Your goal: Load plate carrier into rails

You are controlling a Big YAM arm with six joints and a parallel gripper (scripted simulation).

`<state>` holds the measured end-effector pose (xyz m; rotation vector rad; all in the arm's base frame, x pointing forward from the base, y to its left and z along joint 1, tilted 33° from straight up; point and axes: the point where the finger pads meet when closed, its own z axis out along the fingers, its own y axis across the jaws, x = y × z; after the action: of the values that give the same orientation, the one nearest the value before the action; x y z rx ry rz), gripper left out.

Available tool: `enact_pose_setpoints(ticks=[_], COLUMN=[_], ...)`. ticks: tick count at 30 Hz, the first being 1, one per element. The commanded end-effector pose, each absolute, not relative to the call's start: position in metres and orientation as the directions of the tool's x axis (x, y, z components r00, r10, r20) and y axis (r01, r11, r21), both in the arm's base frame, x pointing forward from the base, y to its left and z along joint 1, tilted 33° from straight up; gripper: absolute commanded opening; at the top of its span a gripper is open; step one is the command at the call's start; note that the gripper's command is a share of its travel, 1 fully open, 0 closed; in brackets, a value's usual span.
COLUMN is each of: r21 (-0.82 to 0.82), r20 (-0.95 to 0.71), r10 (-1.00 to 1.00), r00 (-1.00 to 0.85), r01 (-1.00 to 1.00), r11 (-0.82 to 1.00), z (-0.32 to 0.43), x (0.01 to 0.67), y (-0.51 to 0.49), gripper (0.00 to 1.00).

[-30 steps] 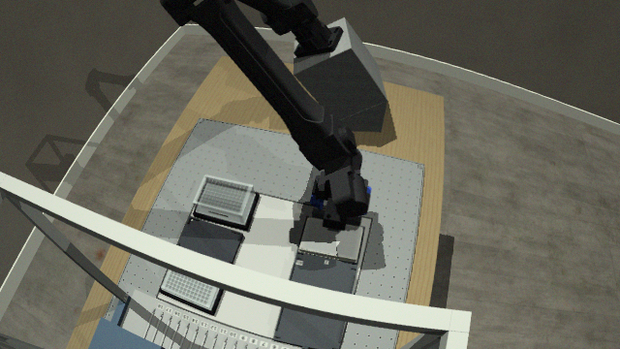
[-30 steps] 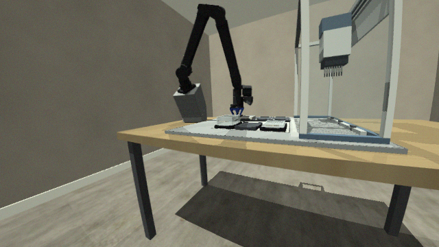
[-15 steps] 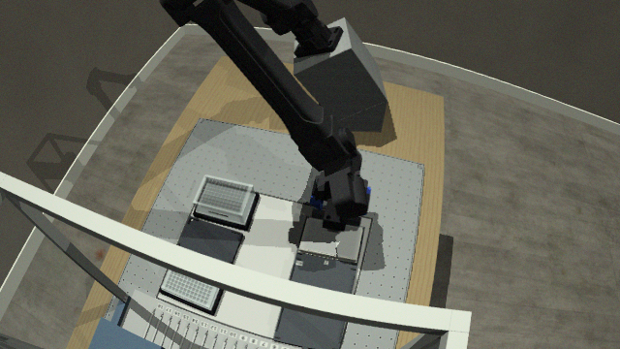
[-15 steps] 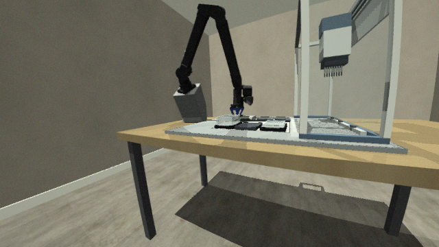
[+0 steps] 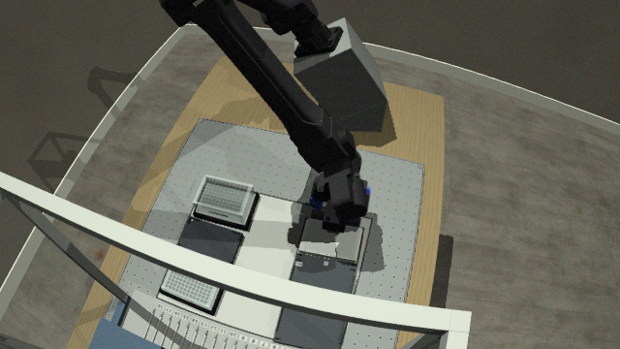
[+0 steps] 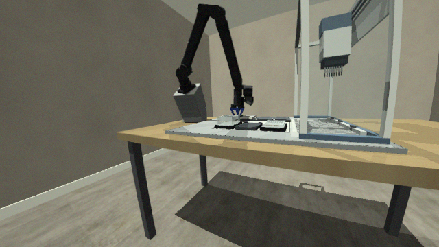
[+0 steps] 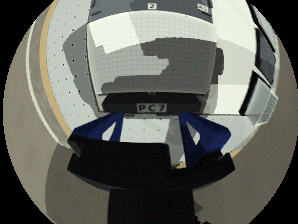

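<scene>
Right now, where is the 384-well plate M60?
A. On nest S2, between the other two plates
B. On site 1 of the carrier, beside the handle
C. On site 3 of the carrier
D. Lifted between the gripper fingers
B. M60 lies on the carrier PC7 just below the open gripper, and nest S2 is bare.

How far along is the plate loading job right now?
Done: the fine-welled plate lies on the carrier's site next to the handle, and the middle nest is bare. In hand: the open tool hangs over the handle end, gripping nothing. Left: the carrier stands right of its tracks, not pushed in.
</scene>
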<state>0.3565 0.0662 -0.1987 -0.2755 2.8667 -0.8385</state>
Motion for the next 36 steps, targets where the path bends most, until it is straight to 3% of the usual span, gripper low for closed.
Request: enact_pose_setpoints(ticks=[1,36], r21=[-0.529,-0.519], r20=[-0.168,-0.199], r10=[-0.196,-0.147], r00=[-0.966,-0.969], r01=[-0.079,-0.024], r11=[0.845,0.855], z=[-0.196,-0.194], x=[0.406,0.418], y=[0.075,0.079], gripper=[0.8,0.8])
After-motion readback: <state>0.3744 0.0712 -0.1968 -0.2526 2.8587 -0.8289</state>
